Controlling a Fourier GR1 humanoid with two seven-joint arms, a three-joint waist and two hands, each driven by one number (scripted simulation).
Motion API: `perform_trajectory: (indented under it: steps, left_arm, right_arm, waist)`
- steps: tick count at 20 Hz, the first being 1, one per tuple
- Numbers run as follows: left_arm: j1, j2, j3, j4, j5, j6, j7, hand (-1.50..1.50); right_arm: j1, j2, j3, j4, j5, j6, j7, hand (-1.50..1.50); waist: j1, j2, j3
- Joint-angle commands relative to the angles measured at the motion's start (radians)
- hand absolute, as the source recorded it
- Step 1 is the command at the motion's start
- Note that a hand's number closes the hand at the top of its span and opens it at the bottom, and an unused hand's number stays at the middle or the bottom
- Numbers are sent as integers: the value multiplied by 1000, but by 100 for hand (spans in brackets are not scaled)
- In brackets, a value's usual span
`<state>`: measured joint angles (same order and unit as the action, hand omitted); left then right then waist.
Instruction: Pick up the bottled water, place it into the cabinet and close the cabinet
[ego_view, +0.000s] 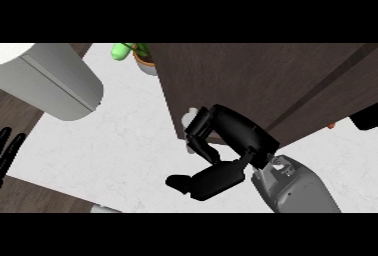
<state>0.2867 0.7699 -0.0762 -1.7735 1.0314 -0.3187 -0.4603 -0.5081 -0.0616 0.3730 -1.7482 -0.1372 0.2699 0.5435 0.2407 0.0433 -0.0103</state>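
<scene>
The bottled water (191, 118) shows as a pale white shape, mostly hidden inside my right hand (235, 131). That hand's fingers curl round the bottle, with the thumb (203, 183) stretched out below. Hand and bottle sit at the lower left corner of the dark brown cabinet (244, 75), just above the white counter (111, 145). A slanted seam runs across the cabinet's right part; I cannot tell whether its door stands open. My left hand (9, 150) rests open at the view's left edge, fingers up.
A large grey rounded appliance (52, 82) fills the upper left. A potted plant (142, 56) with green leaves stands beside the cabinet's top left corner. A small orange thing (332, 126) peeks out at the cabinet's right edge. Dark wood (29, 195) borders the counter's lower left.
</scene>
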Motion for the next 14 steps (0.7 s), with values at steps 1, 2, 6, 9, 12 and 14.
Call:
perform_trajectory:
  steps: [1,2,6,9,12,14]
  left_arm:
    - [7,-2,13,15,5,2,-3,-150]
    - [23,-11,1,27,-1,-11,-8,-150]
    - [18,7,25,19,5,-27,-8,-150]
    - [40,-8,26,16,7,-26,-18,-150]
    - [30,-9,27,44,0,-29,-17,-150]
    - [46,-21,20,23,4,-35,-24,-150]
  right_arm:
    - [-187,58,-59,182,48,-141,19,150]
    - [-230,59,-102,206,54,-179,18,150]
    - [-355,61,-135,381,63,-306,-38,150]
    - [-423,61,-171,468,49,-357,-62,150]
    - [-459,62,-203,512,-4,-414,-64,-150]
    - [-455,62,-212,531,-34,-463,-82,-150]
  waist:
    - [-21,-6,3]
    - [-23,-6,2]
    - [-21,-3,5]
    - [-24,-5,6]
    - [-52,-1,6]
    - [-41,-3,8]
